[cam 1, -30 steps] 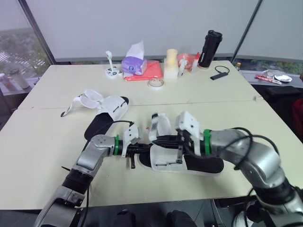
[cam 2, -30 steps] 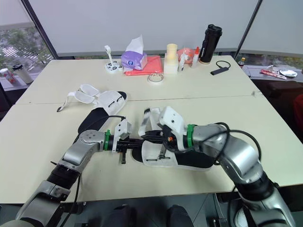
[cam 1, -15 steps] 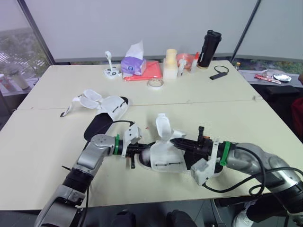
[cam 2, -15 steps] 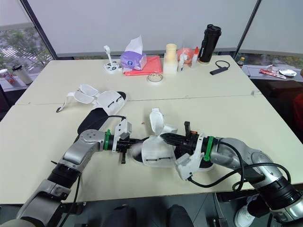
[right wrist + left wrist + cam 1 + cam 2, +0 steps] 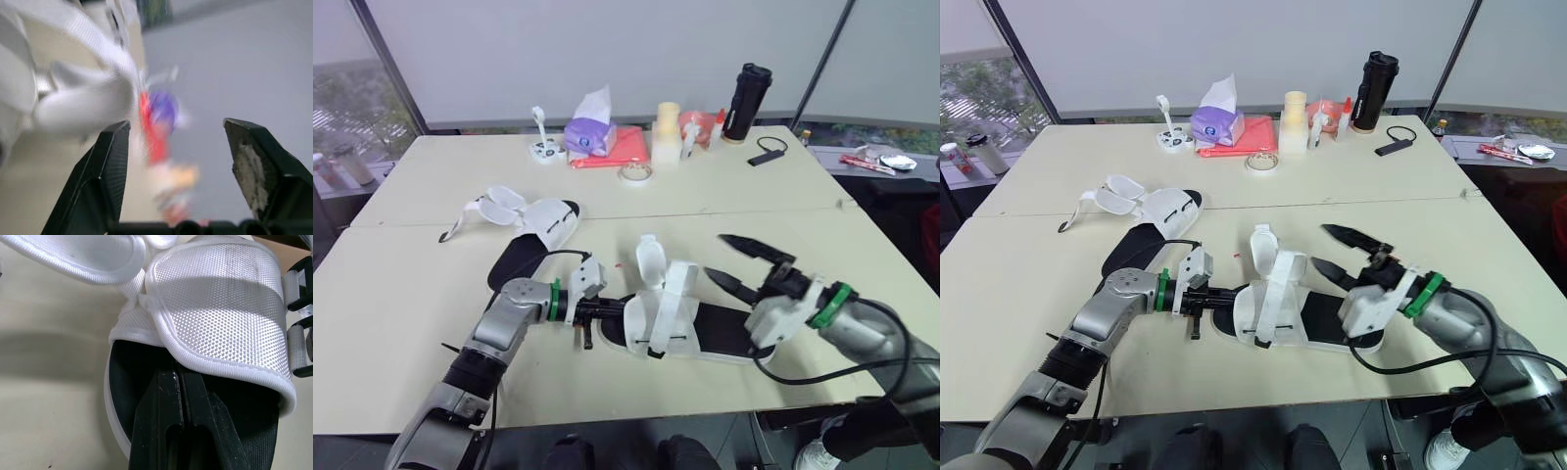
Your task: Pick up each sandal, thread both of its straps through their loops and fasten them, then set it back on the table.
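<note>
Moved: right gripper (image 5: 716,256) has drawn back from the white mesh sandal with black footbed (image 5: 690,333), fingers now spread wide.
Left gripper (image 5: 610,309): fingers pressed together on the footbed's end.
Sandal: lower centre, flat on cream worktop (image 5: 401,294).
Handling: probably light, with floppy straps; pinch a strap tip.

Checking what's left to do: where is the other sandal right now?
In the left eye view, the other sandal lies on the left half of the table, just beyond the left gripper and the near sandal.
</note>
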`<action>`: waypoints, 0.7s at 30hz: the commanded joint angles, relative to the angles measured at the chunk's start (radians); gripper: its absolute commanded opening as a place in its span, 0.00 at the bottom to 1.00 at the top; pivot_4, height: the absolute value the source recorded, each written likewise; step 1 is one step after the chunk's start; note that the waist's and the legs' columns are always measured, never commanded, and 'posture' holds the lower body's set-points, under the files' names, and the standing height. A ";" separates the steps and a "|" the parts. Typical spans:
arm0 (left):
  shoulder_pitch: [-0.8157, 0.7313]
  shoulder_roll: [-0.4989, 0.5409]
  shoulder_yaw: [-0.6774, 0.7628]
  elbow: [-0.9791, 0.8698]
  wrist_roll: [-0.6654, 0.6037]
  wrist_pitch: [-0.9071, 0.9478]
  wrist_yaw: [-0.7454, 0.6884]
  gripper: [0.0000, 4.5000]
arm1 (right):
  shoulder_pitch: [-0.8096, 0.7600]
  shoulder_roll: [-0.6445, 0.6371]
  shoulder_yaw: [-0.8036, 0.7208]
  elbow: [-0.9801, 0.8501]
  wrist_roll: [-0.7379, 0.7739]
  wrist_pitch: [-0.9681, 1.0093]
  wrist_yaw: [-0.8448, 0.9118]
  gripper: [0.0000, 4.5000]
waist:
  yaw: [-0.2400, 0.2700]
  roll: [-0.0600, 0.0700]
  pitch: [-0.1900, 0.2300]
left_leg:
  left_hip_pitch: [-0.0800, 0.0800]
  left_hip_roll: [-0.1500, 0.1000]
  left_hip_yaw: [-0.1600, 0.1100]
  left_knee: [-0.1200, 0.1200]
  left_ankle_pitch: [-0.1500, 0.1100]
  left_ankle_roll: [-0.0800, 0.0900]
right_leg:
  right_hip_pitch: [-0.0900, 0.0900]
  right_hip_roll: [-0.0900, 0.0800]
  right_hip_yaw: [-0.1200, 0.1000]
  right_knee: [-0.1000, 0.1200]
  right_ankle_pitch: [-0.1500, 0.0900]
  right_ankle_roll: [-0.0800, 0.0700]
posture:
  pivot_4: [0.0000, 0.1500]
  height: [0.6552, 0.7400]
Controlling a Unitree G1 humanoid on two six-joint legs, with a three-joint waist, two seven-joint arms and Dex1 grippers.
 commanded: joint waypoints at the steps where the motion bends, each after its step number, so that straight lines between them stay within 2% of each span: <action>1: 0.015 0.009 0.000 -0.016 -0.001 0.005 -0.008 0.00 | 0.073 -0.023 -0.133 -0.180 0.477 0.410 0.135 0.74 | -0.001 0.000 0.000 | 0.001 0.000 0.000 0.000 0.000 0.000 | 0.001 0.000 0.000 0.000 0.000 0.000 | 1.00 0.99; 2: 0.016 0.009 0.000 -0.020 -0.004 0.007 -0.011 0.00 | 0.102 -0.050 -0.180 -0.241 0.648 0.544 0.164 0.74 | -0.001 0.000 0.000 | 0.001 0.000 0.000 0.000 0.000 0.000 | 0.001 0.000 0.000 0.000 0.000 0.000 | 1.00 0.99; 4: 0.016 0.009 -0.002 -0.024 -0.007 0.009 -0.016 0.00 | 0.134 -0.088 -0.251 -0.321 0.829 0.701 0.204 0.74 | -0.002 0.001 0.000 | 0.001 0.000 -0.001 0.000 0.000 0.000 | 0.002 0.000 0.000 0.000 0.000 0.000 | 1.00 0.99; 8: 0.009 0.008 -0.008 -0.019 -0.004 0.006 -0.028 0.00 | 0.262 -0.193 -0.374 -0.439 1.143 0.964 0.341 0.74 | 0.000 0.000 0.000 | 0.002 0.000 -0.002 0.000 0.000 0.001 | 0.002 0.001 -0.001 -0.001 0.000 0.000 | 1.00 0.99; 12: -0.005 0.000 -0.007 -0.001 0.004 -0.003 -0.026 0.00 | 0.334 -0.240 -0.392 -0.526 1.433 1.156 0.326 0.74 | 0.000 0.000 0.000 | 0.002 0.000 -0.002 0.000 0.000 0.001 | 0.004 0.001 0.000 -0.002 0.000 0.000 | 1.00 0.99; 14: -0.008 -0.004 -0.006 0.001 0.004 -0.002 -0.023 0.00 | 0.351 -0.244 -0.372 -0.547 1.497 1.208 0.299 0.74 | 0.000 -0.001 0.000 | 0.002 0.000 -0.003 0.000 0.000 0.001 | 0.004 0.001 -0.001 -0.002 0.000 0.000 | 1.00 0.99; 16: -0.008 -0.006 -0.007 -0.005 0.004 0.001 -0.020 0.00 | 0.357 -0.210 -0.302 -0.567 1.490 1.232 0.255 0.74 | 0.000 -0.002 -0.001 | 0.002 0.000 -0.003 0.000 0.000 0.001 | 0.004 0.001 -0.001 -0.002 0.000 0.000 | 1.00 0.99; 21: 0.003 -0.007 -0.008 -0.040 -0.001 0.018 -0.012 0.00 | 0.261 -0.036 -0.088 -0.503 1.392 1.257 0.123 0.74 | -0.001 -0.003 -0.002 | 0.001 0.000 -0.003 0.001 0.000 0.001 | 0.004 0.001 -0.001 -0.002 0.000 0.000 | 1.00 0.99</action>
